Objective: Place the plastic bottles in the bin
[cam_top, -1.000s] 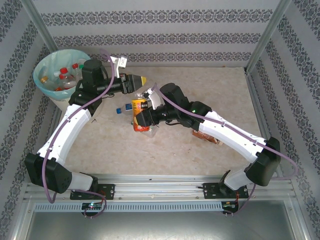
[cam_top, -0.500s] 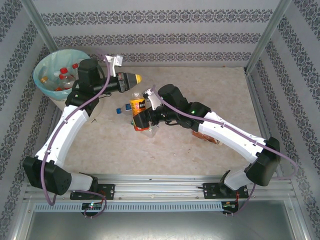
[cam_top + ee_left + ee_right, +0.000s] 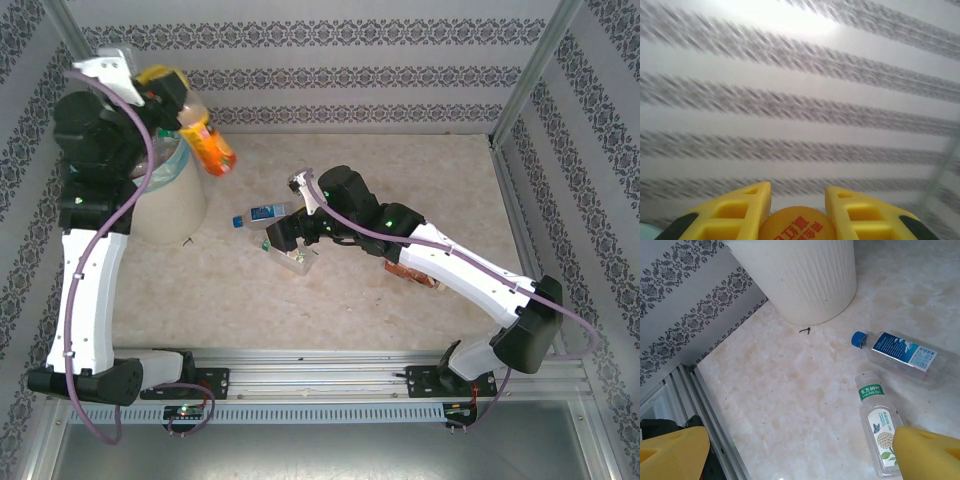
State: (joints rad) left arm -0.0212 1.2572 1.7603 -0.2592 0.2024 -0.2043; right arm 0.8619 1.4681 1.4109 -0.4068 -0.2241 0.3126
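1. An orange bottle [image 3: 212, 150] hangs tilted in the upper left of the overhead view, high above the counter [image 3: 400, 180]. It appears just right of the bin's rim rather than squarely over the opening, though its height makes this hard to judge.
2. The left fingers [image 3: 162, 78] are clamped on the bottle's top end. In the left wrist view, its orange cap with red print sits between the two yellow fingers at the bottom edge of the frame, with striped wallpaper beyond.
3. The bin [image 3: 172, 208] stands at the left of the overhead view, its cream wall showing beneath the raised left arm, with a strip of pale green liner at the rim.
4. The step in hand looks like the drop. To do it well, centre the bottle over the opening first and lower it towards the liner. Only then part the fingers, so the bottle cannot bounce off the rim.
5. The right fingers [image 3: 675, 452] stand wide apart and hold nothing, well above the middle of the counter.
6. In the right wrist view, a blue-capped bottle [image 3: 905, 352] lies on its side at the right. A white-capped bottle [image 3: 880, 427] with a green label lies below it, beside one right finger.
7. A brown bottle [image 3: 415, 275] lies partly hidden under the right forearm.
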